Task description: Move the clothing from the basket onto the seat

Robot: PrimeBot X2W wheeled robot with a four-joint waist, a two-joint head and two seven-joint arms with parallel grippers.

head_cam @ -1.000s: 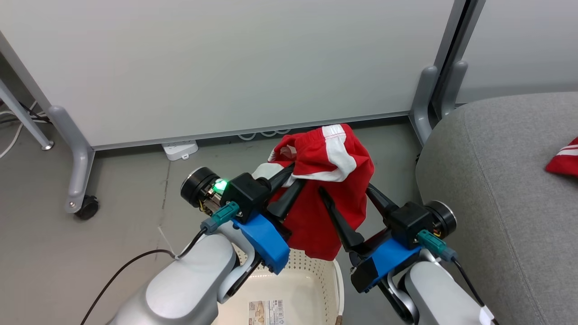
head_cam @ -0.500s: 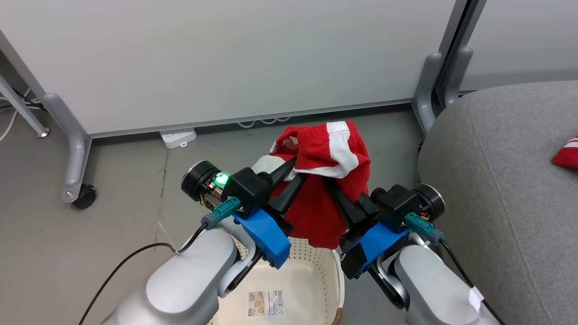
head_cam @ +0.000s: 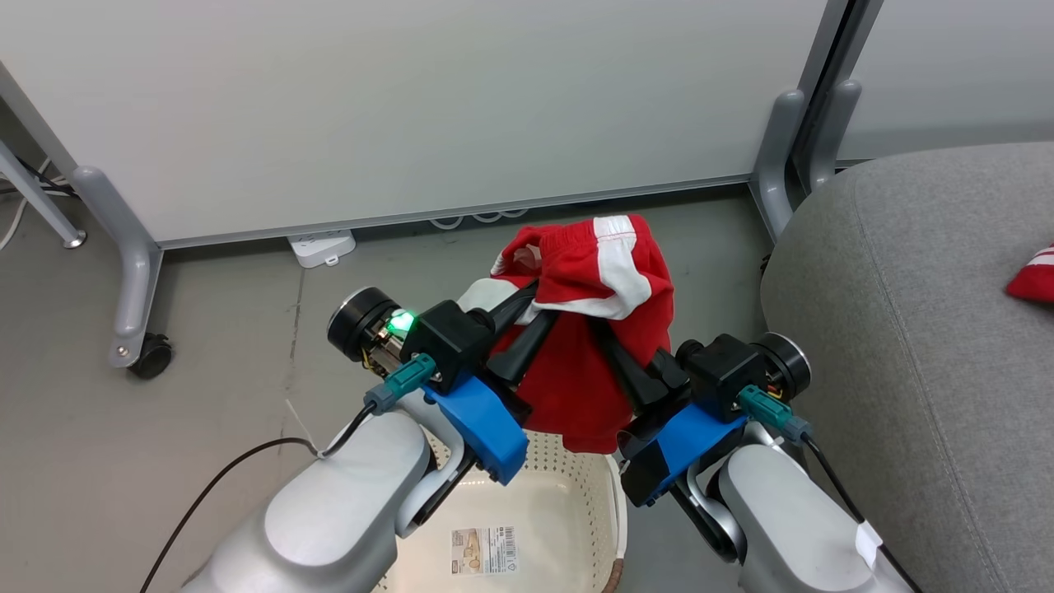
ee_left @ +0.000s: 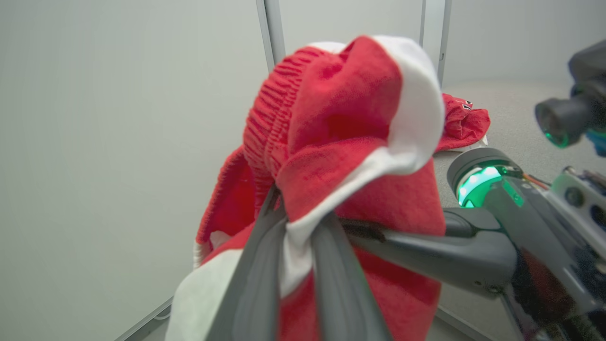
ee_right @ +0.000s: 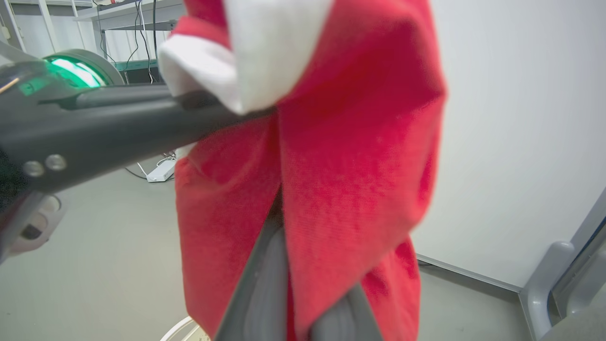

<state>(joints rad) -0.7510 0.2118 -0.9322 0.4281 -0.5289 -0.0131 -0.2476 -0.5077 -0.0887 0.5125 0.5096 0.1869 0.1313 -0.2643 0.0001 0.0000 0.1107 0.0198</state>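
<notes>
Two holds on clothing (head_cam: 609,276) above basket (head_cam: 568,471): left gripper (head_cam: 531,311), right gripper (head_cam: 608,339).

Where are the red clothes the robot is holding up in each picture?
Head view: the red garment hangs in the middle, above the basket.
Left wrist view: the red garment is bunched at the centre and reaches down to the bottom edge.
Right wrist view: the red garment runs down the centre, from top to bottom.
Shared landmark: the pale partition panel behind it, on the left in the left wrist view and on the right in the right wrist view.
</notes>
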